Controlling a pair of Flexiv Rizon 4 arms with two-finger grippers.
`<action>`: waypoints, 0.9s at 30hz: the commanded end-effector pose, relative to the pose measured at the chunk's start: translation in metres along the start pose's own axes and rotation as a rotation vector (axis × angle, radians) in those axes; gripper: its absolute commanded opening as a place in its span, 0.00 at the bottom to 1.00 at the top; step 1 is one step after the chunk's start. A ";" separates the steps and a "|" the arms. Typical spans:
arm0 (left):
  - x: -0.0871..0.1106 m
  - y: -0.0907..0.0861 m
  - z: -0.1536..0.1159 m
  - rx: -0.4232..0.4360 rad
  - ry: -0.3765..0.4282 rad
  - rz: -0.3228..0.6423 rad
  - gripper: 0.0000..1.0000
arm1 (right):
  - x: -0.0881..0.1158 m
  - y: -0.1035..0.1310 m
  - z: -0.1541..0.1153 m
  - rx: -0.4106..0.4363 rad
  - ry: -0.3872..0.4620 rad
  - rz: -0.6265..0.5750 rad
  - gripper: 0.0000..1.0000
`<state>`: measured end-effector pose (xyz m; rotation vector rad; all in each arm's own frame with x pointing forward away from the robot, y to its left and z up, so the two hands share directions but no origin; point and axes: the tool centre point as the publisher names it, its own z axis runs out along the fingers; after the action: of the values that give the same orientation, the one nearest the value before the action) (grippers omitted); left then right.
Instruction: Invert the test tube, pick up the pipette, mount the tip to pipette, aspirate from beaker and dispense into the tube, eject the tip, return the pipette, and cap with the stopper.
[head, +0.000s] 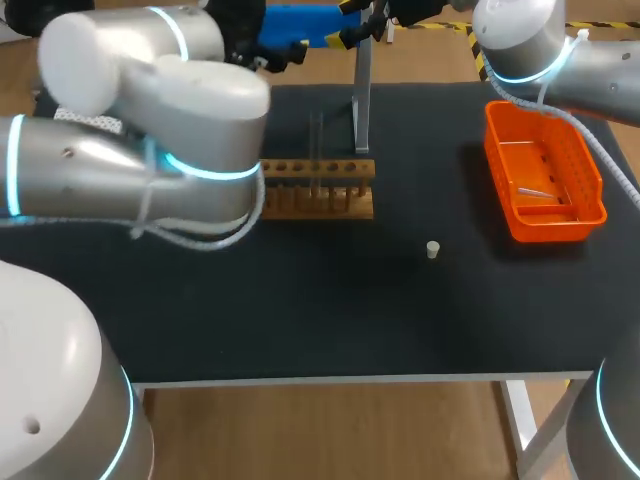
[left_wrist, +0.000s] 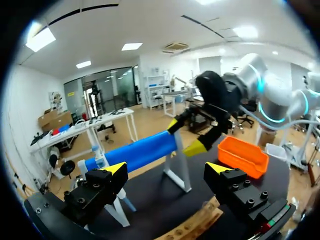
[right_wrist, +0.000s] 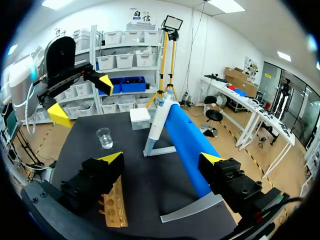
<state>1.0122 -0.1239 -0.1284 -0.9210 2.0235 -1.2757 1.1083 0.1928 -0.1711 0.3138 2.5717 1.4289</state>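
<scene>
Pipette (right_wrist: 182, 132), white, sloping on its stand (right_wrist: 154, 137) at the far side of the tabletop (head: 300, 320). The stand's blue crossbar runs straight out from my right pincer (right_wrist: 161, 160), fingers apart, its near end toward the right-hand one. Left pincer (left_wrist: 167, 170), also apart, faces it broadside, slightly farther, I judge.

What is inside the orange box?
The orange box holds one thin pale piece, too small to identify. My right arm covers part of its far end, so that bit is hidden.
</scene>
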 end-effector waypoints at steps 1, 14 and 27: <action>0.004 0.012 -0.026 0.105 0.349 0.075 1.00 | -0.001 0.001 -0.001 0.006 0.003 0.001 1.00; 0.034 0.034 -0.022 0.073 0.559 0.166 1.00 | -0.001 0.001 -0.001 0.006 0.003 0.001 1.00; 0.050 0.055 -0.004 0.029 0.700 0.191 1.00 | -0.001 0.001 -0.001 0.006 0.003 0.001 1.00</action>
<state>0.9589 -0.1425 -0.1805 -0.3465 2.4140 -1.6076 1.1083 0.1928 -0.1711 0.3137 2.5718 1.4290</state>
